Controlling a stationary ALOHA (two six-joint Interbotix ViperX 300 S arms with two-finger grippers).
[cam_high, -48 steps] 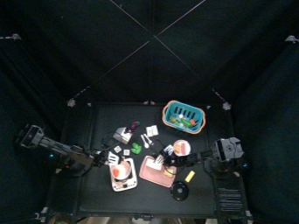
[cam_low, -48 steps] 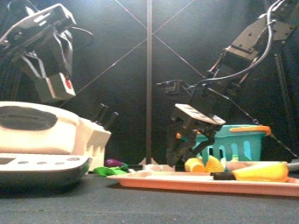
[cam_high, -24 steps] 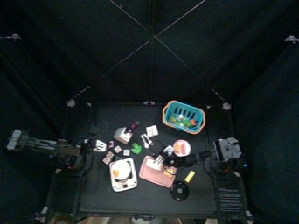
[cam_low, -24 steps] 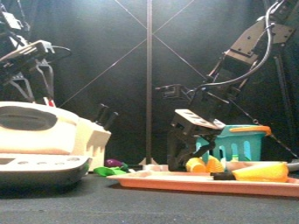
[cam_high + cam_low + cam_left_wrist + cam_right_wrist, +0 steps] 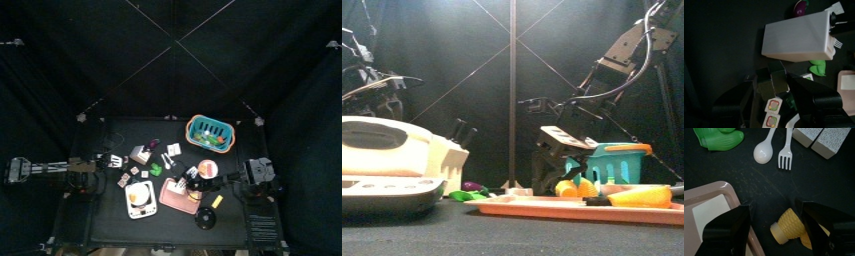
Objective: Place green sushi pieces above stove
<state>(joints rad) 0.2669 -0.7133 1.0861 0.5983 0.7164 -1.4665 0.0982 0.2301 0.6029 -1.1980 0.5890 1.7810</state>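
Note:
Several small white-faced sushi pieces [image 5: 124, 180] lie behind the white toy stove [image 5: 140, 202], which also fills the front view's left [image 5: 389, 160]. My left gripper [image 5: 122, 158] is raised above the table near them. In the left wrist view it [image 5: 777, 85] is open. Two sushi pieces [image 5: 772, 106] lie on the table between its jaws, and a dark block [image 5: 775, 82] sits at the tips. My right gripper [image 5: 211, 183] is open over a yellow corn [image 5: 791, 225], beside the pink tray [image 5: 704, 213].
A white box [image 5: 797, 35] with a green item [image 5: 819, 67] beside it lies beyond the left gripper. A teal basket [image 5: 210, 130] stands at the back right. A spoon [image 5: 765, 148], a fork [image 5: 785, 153] and grey blocks [image 5: 821, 138] lie near the right gripper.
The left arm has moved down a little and toward the back, its gripper still raised above the table. The right arm has hardly moved.

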